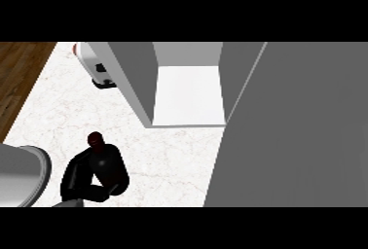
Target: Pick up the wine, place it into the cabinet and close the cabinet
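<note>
Left hand (93, 172) at lower left, fingers curled round dark wine bottle (95, 139) on marble counter (173, 151). Cabinet (188, 95) open, door (295, 136) swung right. Right hand not visible.

One head view looks steeply down, seemingly close, onto the counter (173, 151).

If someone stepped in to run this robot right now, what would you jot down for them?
Left robot hand: curled round the wine, low on the counter; only the dark bottle top shows above the fingers.
Right robot hand: not in view.
Cabinet: open, its inside bare; the big grey door swings out at right.
Done: wine grasped.
Left: carry it into the cabinet, let go, shut the door.
</note>
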`<state>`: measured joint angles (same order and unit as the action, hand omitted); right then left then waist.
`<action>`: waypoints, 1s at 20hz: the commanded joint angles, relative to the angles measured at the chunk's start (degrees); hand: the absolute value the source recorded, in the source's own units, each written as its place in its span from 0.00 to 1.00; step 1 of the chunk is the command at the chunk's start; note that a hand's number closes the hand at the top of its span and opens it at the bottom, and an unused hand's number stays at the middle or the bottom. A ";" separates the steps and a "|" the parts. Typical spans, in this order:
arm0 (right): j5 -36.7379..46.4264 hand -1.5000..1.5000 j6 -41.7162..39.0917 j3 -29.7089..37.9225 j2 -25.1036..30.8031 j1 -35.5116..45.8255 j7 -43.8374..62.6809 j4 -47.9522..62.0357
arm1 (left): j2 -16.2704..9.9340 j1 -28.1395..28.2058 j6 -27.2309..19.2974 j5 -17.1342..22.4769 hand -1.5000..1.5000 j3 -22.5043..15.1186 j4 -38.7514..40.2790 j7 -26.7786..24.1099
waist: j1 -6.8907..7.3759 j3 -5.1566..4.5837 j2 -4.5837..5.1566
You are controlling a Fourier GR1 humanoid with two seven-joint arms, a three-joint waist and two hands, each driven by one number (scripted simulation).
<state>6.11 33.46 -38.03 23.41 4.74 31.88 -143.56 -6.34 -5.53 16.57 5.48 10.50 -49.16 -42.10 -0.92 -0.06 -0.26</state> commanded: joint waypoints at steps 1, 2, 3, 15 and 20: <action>3.90 0.00 0.24 -0.55 1.96 -3.39 4.53 -12.00 | -1.89 -2.15 3.54 -1.99 1.00 -1.73 3.50 -2.81 | -0.40 -0.04 0.04; 4.60 0.00 0.15 -2.15 2.17 -5.79 1.64 -10.87 | -0.21 0.46 2.98 -1.60 1.00 -3.47 -2.91 0.91 | 0.17 0.07 -0.09; 7.37 0.00 1.38 -2.77 -0.04 -1.78 4.47 -9.44 | -0.87 -0.86 3.45 -2.15 1.00 -2.71 1.56 -2.71 | 0.15 -0.04 0.02; 2.78 0.00 1.50 0.21 1.62 -2.28 0.35 -6.64 | 6.14 4.10 1.24 0.90 1.00 -12.72 -18.00 10.00 | 0.77 0.06 0.01; 3.10 0.00 1.88 -2.65 5.57 -9.90 -4.50 -12.09 | 6.27 7.43 2.14 2.33 1.00 -13.57 -27.36 16.66 | 0.20 0.13 -0.19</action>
<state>5.88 35.47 -39.03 26.87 0.99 27.49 -143.92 -1.09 0.71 19.35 6.81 -1.66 -70.57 -29.86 -0.59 0.01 -0.46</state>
